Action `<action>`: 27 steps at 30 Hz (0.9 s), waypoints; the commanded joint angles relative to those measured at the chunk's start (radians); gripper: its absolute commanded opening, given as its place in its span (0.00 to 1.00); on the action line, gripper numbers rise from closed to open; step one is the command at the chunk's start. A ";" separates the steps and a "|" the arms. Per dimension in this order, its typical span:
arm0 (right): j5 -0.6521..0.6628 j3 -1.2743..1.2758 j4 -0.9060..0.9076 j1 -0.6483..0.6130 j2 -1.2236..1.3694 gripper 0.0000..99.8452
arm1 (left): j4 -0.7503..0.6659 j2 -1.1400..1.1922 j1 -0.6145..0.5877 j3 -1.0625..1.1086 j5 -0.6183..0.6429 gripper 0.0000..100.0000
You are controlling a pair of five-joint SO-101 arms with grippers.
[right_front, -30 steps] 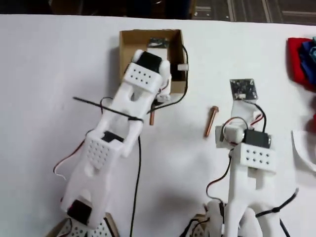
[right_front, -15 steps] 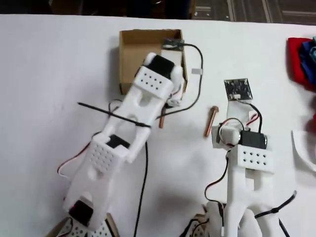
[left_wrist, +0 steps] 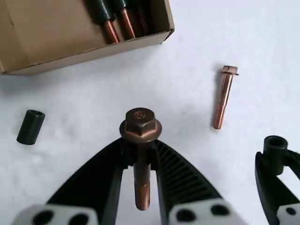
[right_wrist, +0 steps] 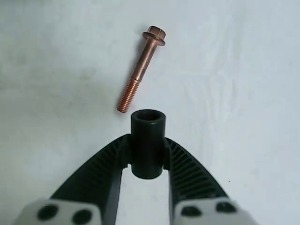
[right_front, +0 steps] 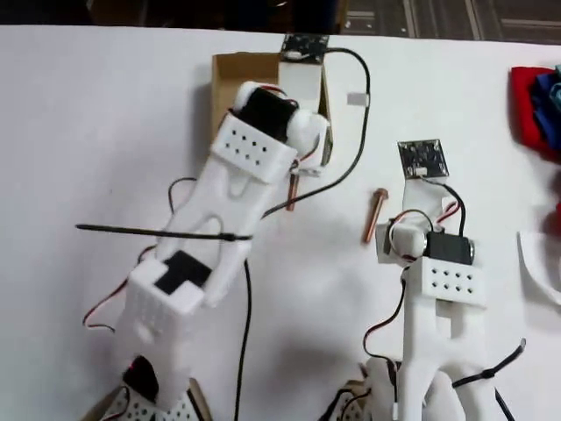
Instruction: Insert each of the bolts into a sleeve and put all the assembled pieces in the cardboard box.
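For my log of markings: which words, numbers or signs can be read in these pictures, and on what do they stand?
None can be read.
No print on the cardboard box.
The bolt in the left claw: round mark on its head, no letters clear.
Print on the right arm's circuit board: too small to read.

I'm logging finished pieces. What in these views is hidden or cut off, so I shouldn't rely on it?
Left wrist view: the assembled pieces in the cardboard box are cut off by the picture's edge, so their count is unsure.
High view: the left arm covers most of the box's inside.
High view: a camera board hides what the right tool grips.
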 commanded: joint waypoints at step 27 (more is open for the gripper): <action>-0.002 0.509 -0.493 -0.166 -0.628 0.02 | -1.112 -1.068 -0.011 1.376 -0.005 0.02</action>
